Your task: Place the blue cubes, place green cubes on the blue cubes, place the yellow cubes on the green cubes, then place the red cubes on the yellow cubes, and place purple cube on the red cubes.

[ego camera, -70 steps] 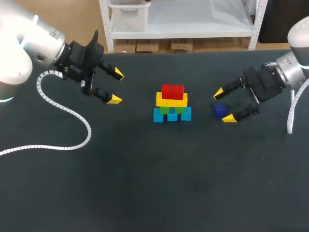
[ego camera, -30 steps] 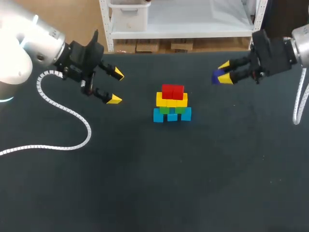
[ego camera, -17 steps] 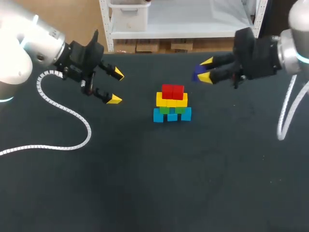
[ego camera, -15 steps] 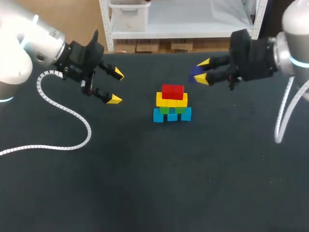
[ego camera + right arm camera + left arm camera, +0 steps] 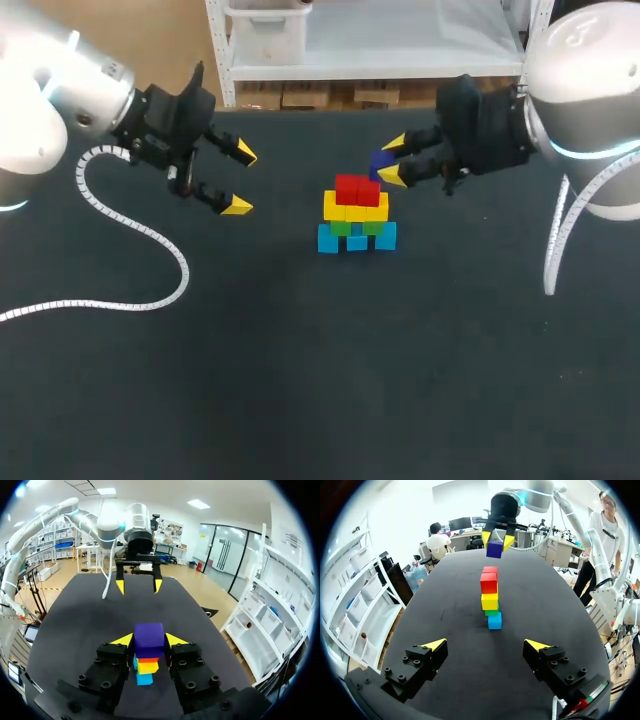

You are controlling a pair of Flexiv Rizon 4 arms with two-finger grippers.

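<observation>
Dark table (image 5: 320,380) underneath everything. Left arm (image 5: 50,90) entering from the left side of the head view, right arm (image 5: 580,110) from the right, both held above the surface. White coiled cable (image 5: 130,240) trailing off the left arm and curving across the table's left part.

At mid-table, a stack of cubes (image 5: 356,215) in layers: blue cubes (image 5: 357,238) on the table in a row, green cubes (image 5: 352,228) on those, yellow cubes (image 5: 355,208) above, red cubes (image 5: 358,188) on top (seen end-on from the left wrist as a narrow tower, red (image 5: 489,582) over yellow (image 5: 489,601) over green (image 5: 492,612) over blue (image 5: 494,621)).

Left gripper (image 5: 241,181) well apart from the stack on its left, pointed toward it, fingers spread wide with nothing between them; same wide gap in its own wrist view (image 5: 485,644), the stack ahead of it.

Right gripper (image 5: 385,161) close to the stack's upper right, fingers clamped from two sides on the purple cube (image 5: 380,162). Purple cube raised off the table, near the red cubes but not touching them; in the left wrist view (image 5: 494,549) higher than the stack's top, with a gap below it. From the right wrist, purple cube (image 5: 149,636) gripped between the two yellow tips, the stack just under and ahead of it, the left gripper (image 5: 138,586) facing from across the table.
</observation>
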